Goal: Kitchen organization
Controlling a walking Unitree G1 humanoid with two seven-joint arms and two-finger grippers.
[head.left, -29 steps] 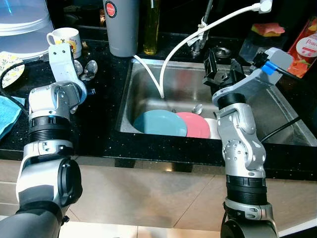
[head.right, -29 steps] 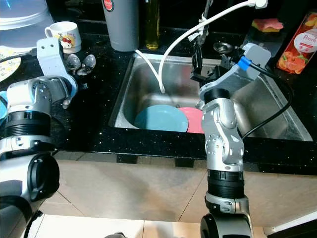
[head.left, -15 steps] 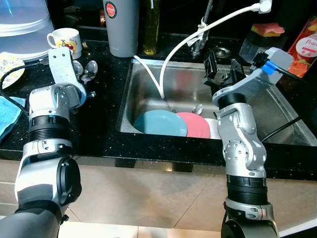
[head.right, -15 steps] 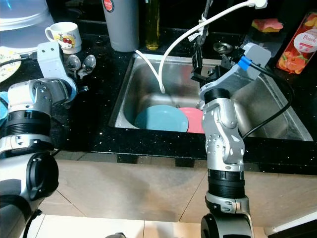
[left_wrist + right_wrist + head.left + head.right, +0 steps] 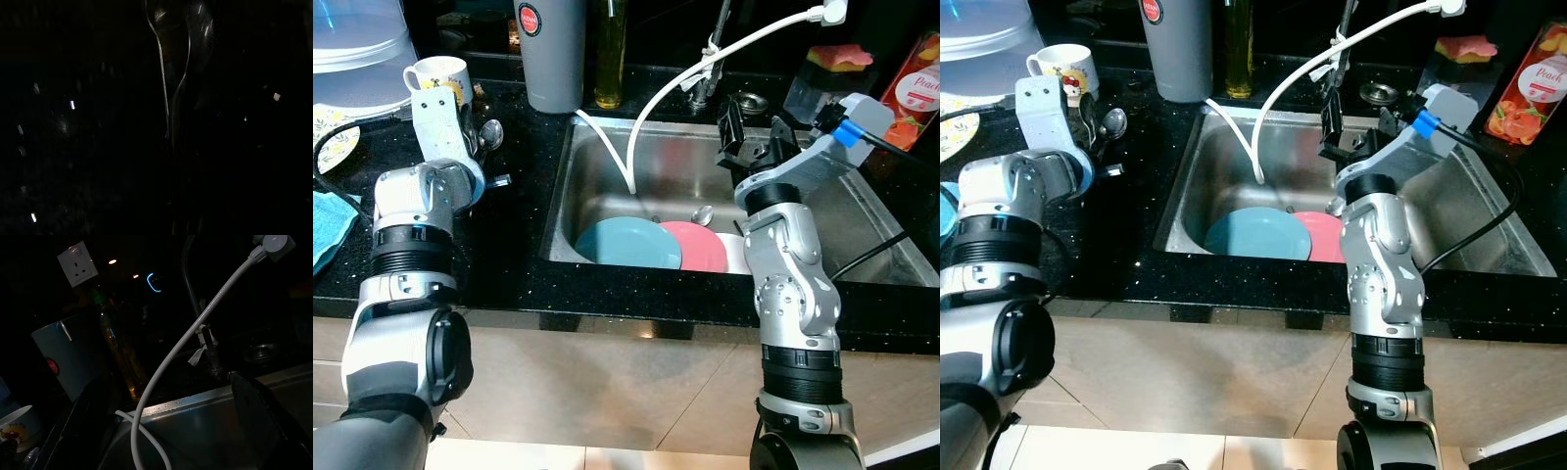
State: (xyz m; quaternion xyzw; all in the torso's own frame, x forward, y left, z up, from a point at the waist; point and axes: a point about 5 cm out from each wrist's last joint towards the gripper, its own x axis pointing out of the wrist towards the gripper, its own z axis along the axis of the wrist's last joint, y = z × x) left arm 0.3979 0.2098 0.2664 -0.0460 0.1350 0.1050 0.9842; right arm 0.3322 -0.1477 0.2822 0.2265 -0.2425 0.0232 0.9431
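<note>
Steel spoons (image 5: 492,132) lie just ahead of the left claw (image 5: 470,117), handles running toward it; grip state unclear.

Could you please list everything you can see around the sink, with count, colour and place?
sink: one, steel, set in the black counter
plates: three, one blue, one pink and one white, side by side in the sink
spoon in sink: one, silver, behind the pink plate
hose: one, white, running from above down into the sink
spoons: two, silver, on the counter left of the sink
mug: one, white with a picture, behind the spoons
canister: one, grey, behind the sink's left corner
bottle: one, yellowish, beside the canister
carton: one, red, far right
left gripper: over the spoons
right gripper: open, above the sink
</note>
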